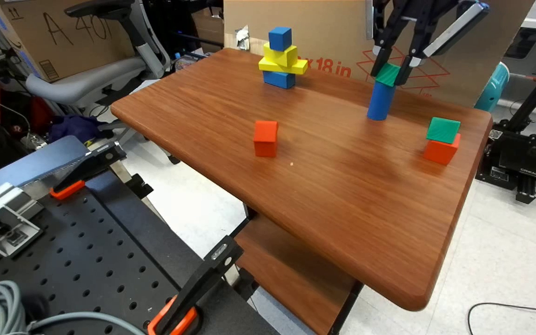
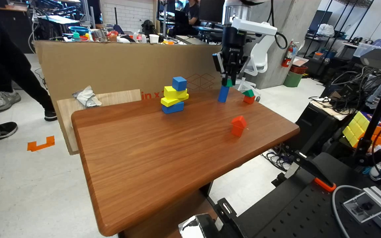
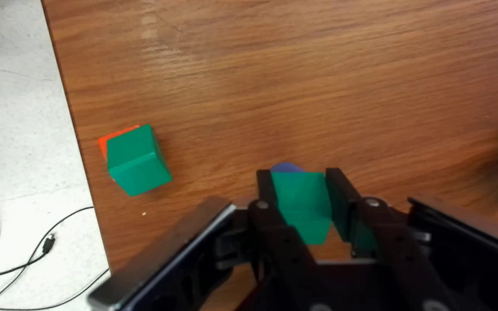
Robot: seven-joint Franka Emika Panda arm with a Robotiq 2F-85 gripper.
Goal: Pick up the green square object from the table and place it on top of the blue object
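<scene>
A small green block (image 1: 388, 73) is between the fingertips of my gripper (image 1: 387, 78), right above the tall upright blue pillar (image 1: 380, 102). In the wrist view the green block (image 3: 301, 194) fills the space between the fingers (image 3: 301, 181), which look shut on its two sides. Only a rounded edge of the blue pillar (image 3: 286, 167) shows past the block there. In an exterior view the green block (image 2: 229, 82) also sits at the top of the blue pillar (image 2: 223, 94). It appears to rest on it, but a thin gap cannot be ruled out.
Another green block (image 1: 443, 130) sits on a red block (image 1: 441, 149) near the table's edge, beside the pillar. A red stack (image 1: 265, 138) stands mid-table. A blue and yellow stack (image 1: 279, 58) stands at the back. A cardboard sheet (image 1: 324, 28) stands behind the table.
</scene>
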